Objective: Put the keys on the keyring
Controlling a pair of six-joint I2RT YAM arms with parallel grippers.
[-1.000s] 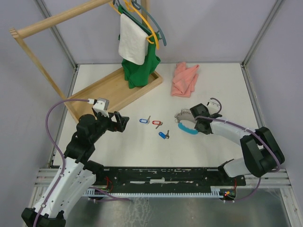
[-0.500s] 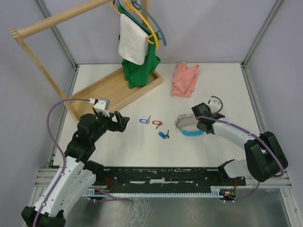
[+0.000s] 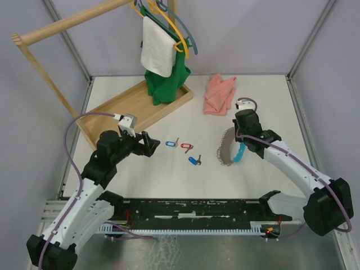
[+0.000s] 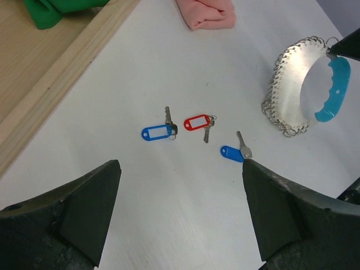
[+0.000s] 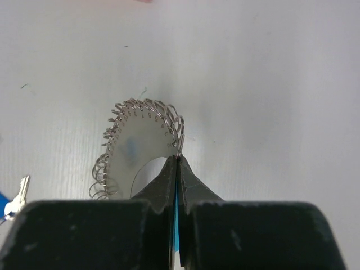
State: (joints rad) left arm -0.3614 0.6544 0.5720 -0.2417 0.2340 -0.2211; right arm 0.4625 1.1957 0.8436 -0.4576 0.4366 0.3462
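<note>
The white table [image 3: 270, 101] carries everything; the right gripper [image 5: 177, 163] is pressed together on the keyring [image 3: 228, 151], holding it tilted up at centre-right; the left gripper [image 4: 180, 163] hangs spread, the nearer one to the keys [image 3: 186, 147]; they lie flat just ahead of it, their row running toward the ring.

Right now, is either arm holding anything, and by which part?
Right gripper pinches the silvery coiled-metal keyring at one end of its blue curved section; left gripper empty.

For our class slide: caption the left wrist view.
Three tagged keys lie loose, apart from the keyring at upper right.
</note>
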